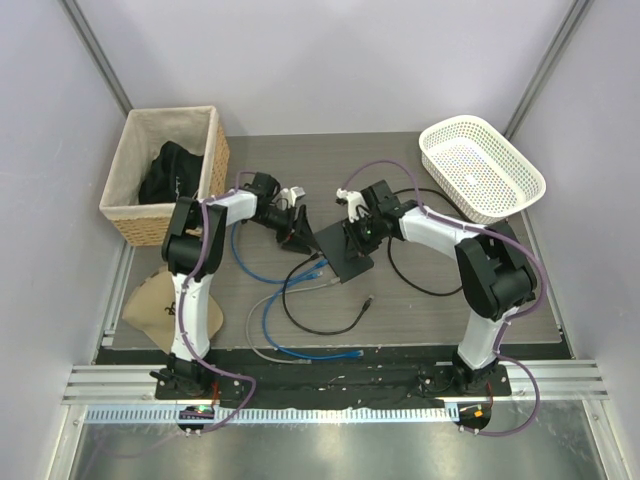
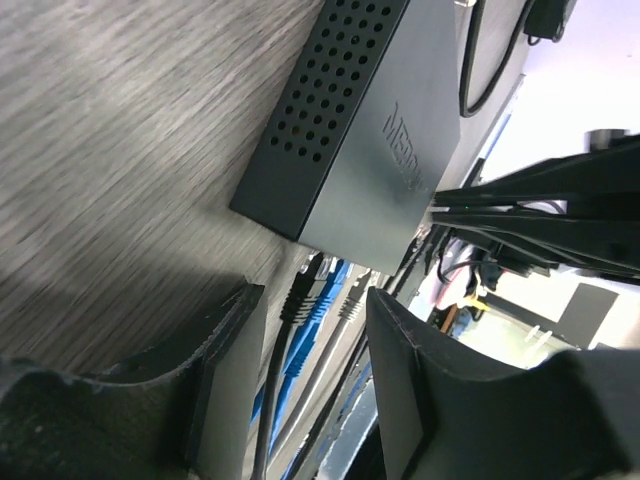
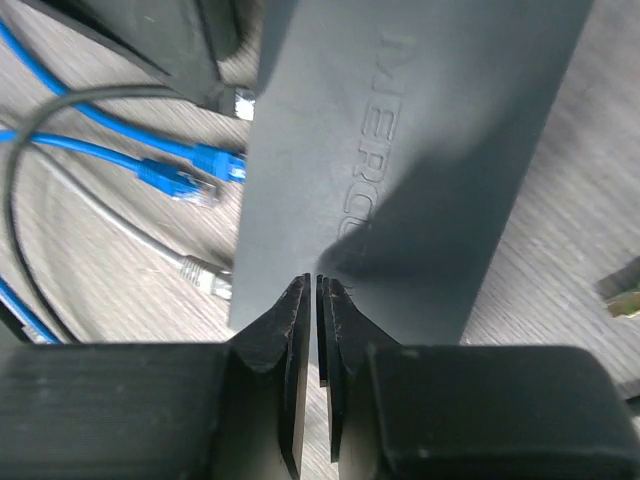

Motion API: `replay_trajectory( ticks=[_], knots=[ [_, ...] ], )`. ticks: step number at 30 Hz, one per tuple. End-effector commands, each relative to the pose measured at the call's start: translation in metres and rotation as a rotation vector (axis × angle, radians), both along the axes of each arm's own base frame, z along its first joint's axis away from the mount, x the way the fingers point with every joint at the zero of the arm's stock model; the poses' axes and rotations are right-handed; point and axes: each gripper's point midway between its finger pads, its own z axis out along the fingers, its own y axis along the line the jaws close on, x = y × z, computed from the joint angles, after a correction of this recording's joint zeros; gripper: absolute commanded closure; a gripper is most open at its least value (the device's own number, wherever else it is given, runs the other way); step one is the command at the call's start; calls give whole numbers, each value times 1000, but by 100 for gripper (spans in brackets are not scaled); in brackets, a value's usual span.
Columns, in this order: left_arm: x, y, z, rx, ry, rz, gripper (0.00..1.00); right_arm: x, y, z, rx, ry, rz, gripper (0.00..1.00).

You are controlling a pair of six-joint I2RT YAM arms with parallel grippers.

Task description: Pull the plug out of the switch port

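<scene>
Pressing closed tips onto the switch [image 3: 400,150] just ahead, the right gripper [image 3: 315,285] steadies it for the pull; the left gripper [image 2: 315,300] stands open, the black plug [image 2: 297,298] between its fingers, meeting the switch's edge; port hidden.

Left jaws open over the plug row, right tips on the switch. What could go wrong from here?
1. The black plug, blue plug and gray plug crowd together between the left gripper fingers. Closing could catch the wrong one, or two at once.
2. The right gripper is shut, tips only resting near the edge of the switch, not clamping it. A pull may drag or tip it.
</scene>
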Motion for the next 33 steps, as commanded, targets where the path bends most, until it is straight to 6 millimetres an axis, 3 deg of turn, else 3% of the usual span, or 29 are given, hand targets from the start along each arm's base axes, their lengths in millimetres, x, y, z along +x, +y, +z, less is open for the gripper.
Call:
replay_trajectory(
  ticks=[1,13,24,33],
  knots=[
    [-4,1,-44,116,-23,-18,50,2,-3,-12,-24,-3,6,84],
    [-28,-8,-57,164,-31,-96,59,0,-2,-29,-37,41,12,84],
    [-29,-8,-66,222,-20,-80,71,-6,-4,-35,-45,51,10,84],
    [-24,-10,-70,377,-57,-74,97,-9,0,-37,-52,53,21,84]
  ],
)
